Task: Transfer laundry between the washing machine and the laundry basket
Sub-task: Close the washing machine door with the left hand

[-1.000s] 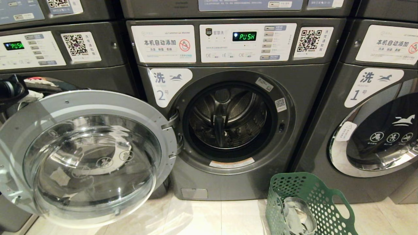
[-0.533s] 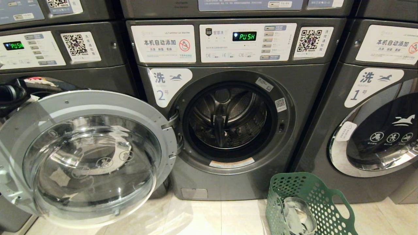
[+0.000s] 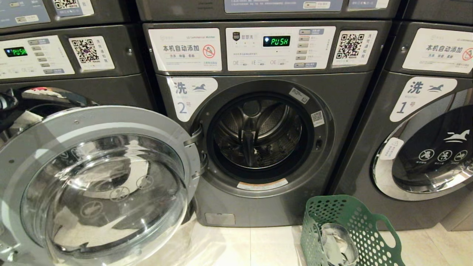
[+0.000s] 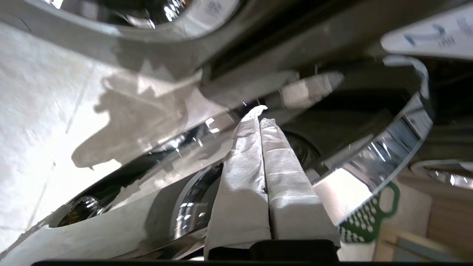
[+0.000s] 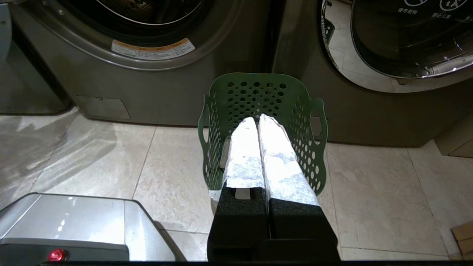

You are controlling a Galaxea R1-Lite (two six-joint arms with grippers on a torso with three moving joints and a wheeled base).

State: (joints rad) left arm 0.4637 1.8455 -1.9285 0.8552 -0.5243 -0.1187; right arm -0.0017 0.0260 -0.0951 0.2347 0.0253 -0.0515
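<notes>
Head view: washer (image 3: 258, 147) marked 2 stands with its door (image 3: 96, 184) swung wide to the left, drum bare of cloth as far as can be seen. Basket (image 3: 347, 232) sits on the floor just right of the washer's foot, laundry (image 3: 338, 247) bundled inside it. Only a dark sliver of the left arm shows at the left edge, behind the door's rim. Judged step: closing the door, just begun; laundry already in the basket.

Left wrist view: left gripper (image 4: 260, 114) with wrapped fingers (image 4: 244, 155) pressed together, nothing held, tips close to the door's chrome rim; contact cannot be told.

Right wrist view: right gripper (image 5: 257, 120) parked above the basket, fingers (image 5: 277, 155) closed on nothing, pointing down into it; laundry mostly hidden behind them.

Next move, as a guess: left gripper keeps pushing the door round toward shut, right gripper stays parked.

Against a second ago: door swung a little toward closed and nearer the camera; left arm drawn back toward the edge. Basket, laundry unmoved.
</notes>
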